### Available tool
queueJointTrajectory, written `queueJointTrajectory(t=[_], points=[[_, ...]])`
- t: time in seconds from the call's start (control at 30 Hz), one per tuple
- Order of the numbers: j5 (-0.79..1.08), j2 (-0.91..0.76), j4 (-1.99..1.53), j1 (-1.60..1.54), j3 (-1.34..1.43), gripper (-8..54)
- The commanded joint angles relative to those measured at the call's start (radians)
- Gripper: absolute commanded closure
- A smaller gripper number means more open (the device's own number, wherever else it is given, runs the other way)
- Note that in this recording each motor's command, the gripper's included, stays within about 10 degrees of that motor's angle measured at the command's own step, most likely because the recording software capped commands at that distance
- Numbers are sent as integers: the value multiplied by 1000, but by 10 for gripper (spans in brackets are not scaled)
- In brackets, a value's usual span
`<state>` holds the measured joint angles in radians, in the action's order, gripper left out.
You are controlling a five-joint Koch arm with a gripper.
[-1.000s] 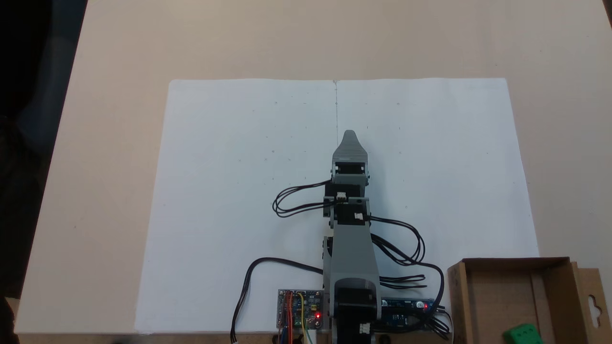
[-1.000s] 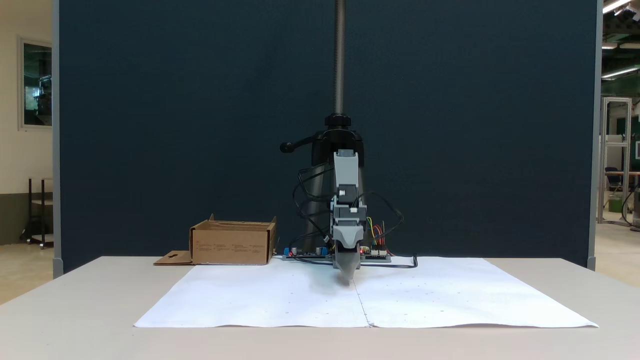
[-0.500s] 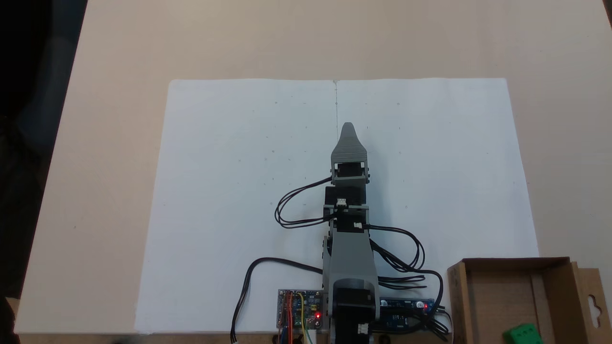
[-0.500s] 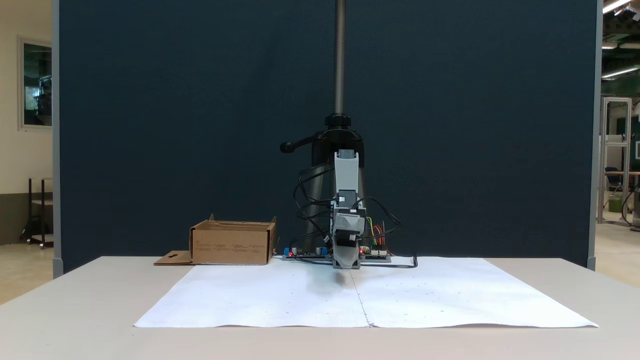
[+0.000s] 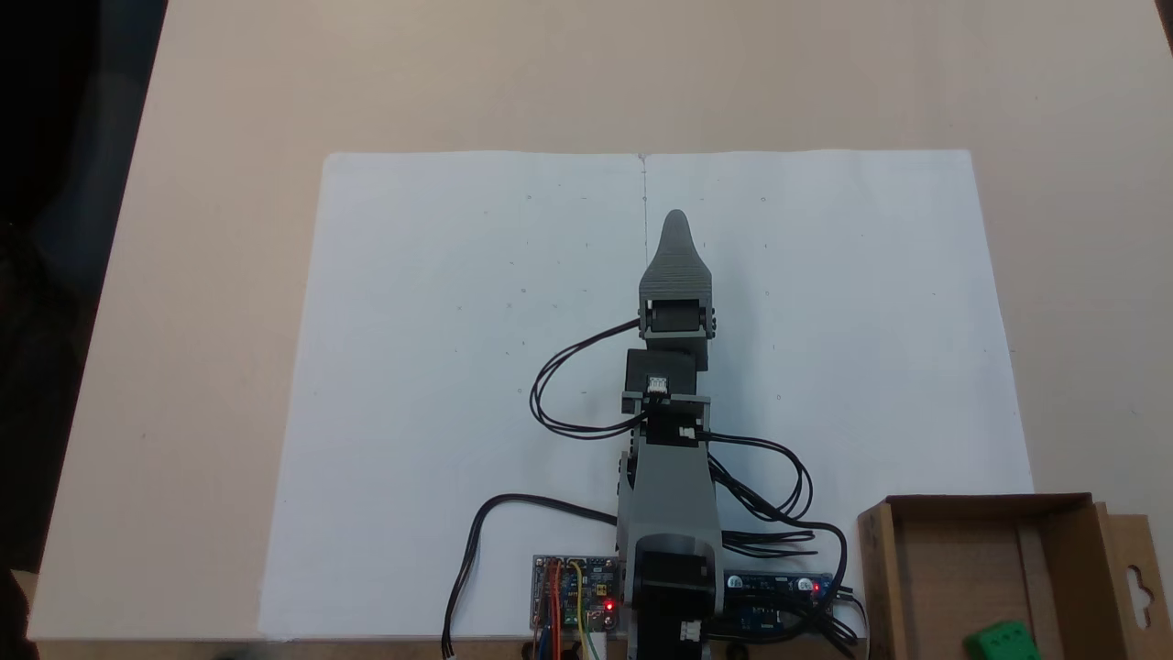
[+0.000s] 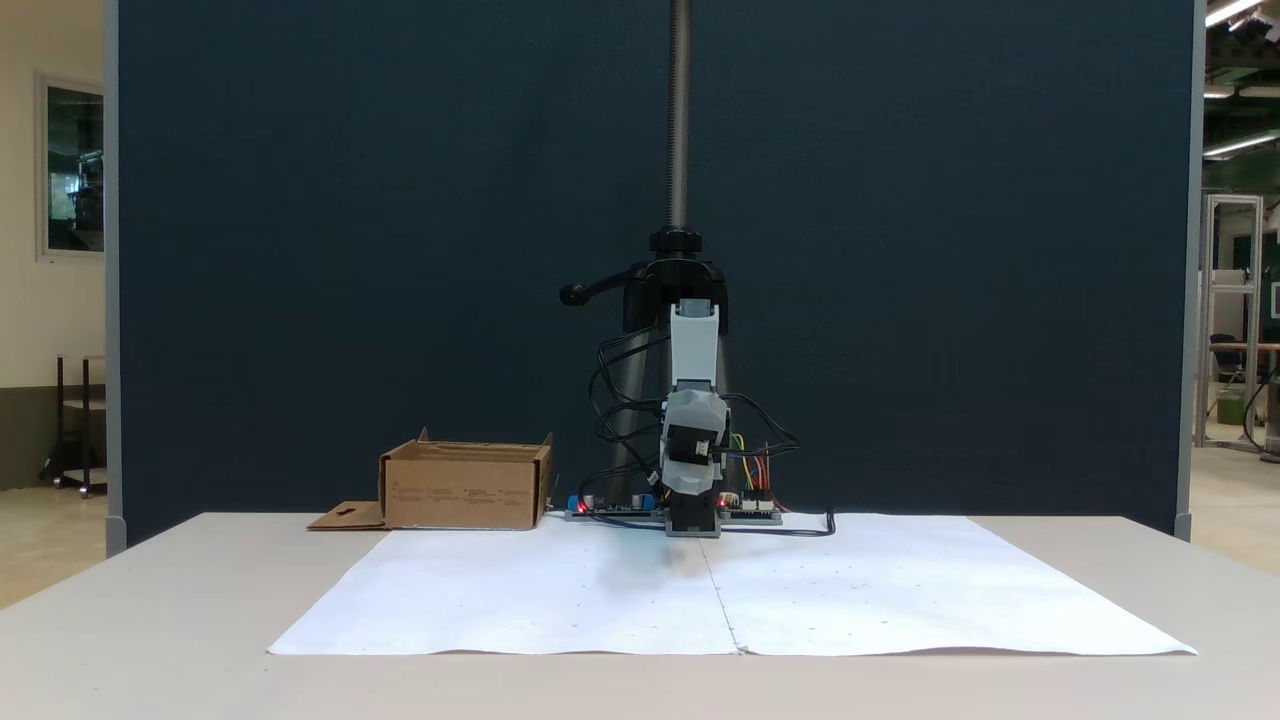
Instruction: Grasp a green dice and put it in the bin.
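Brown corrugated cardboard forms the bin [image 5: 985, 577], a shallow open box at the near right corner of a fixed view looking down. The green dice [image 5: 1004, 641] lies inside it, against the near edge of the picture. In a fixed view from the table's front, the bin [image 6: 465, 487] stands left of the arm. The grey gripper [image 5: 676, 220] points away from the base, above the white paper sheet [image 5: 440, 367], well apart from the bin. Its jaws are partly open.
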<state>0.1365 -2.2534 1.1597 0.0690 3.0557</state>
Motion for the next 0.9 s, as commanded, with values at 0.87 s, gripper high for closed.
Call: queueJointTrajectory(t=[0.87], points=[[186, -109, 479, -44, 75, 36]])
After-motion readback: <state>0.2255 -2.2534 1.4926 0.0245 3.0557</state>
